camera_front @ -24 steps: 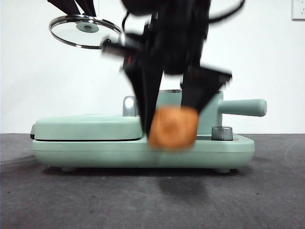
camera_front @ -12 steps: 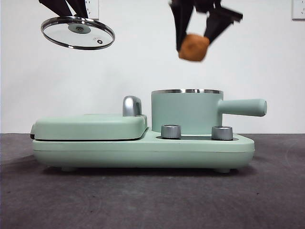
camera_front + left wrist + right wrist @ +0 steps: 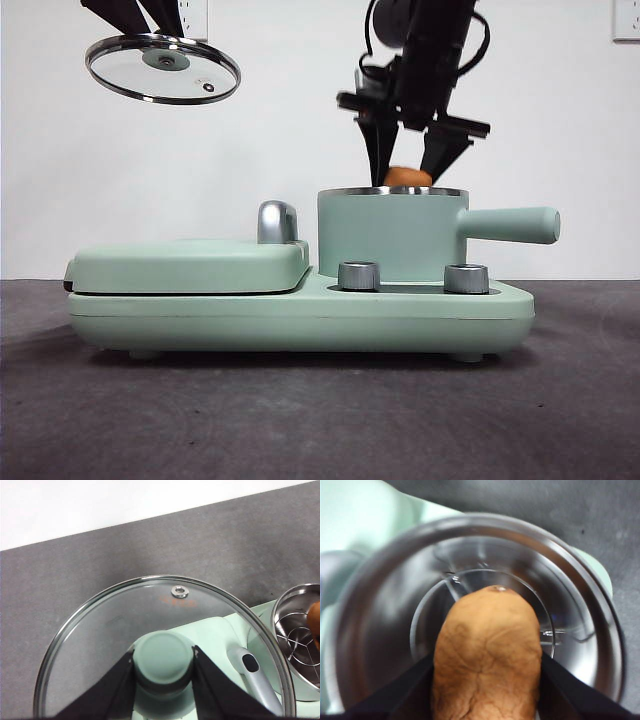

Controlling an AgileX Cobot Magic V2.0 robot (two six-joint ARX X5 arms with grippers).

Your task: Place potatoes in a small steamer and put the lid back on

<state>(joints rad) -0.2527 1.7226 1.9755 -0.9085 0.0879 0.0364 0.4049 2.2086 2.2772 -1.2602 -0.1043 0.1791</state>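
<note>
Even, bright light fills my front view; the white wall is washed out and the dark table (image 3: pixel 320 420) shows only a soft shadow under the appliance. My left wrist camera is sharp, with faint reflections across the lid (image 3: pixel 165 645). My right wrist camera is soft: the steamer (image 3: pixel 485 535) rim blurs, glare streaks its steel, while the potato (image 3: pixel 487 655) stays fairly crisp.

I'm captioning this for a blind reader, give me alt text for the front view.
The right hand lowers a potato into the green steamer, its top showing above the steel rim. The left hand holds the glass lid high over the closed griddle.
</note>
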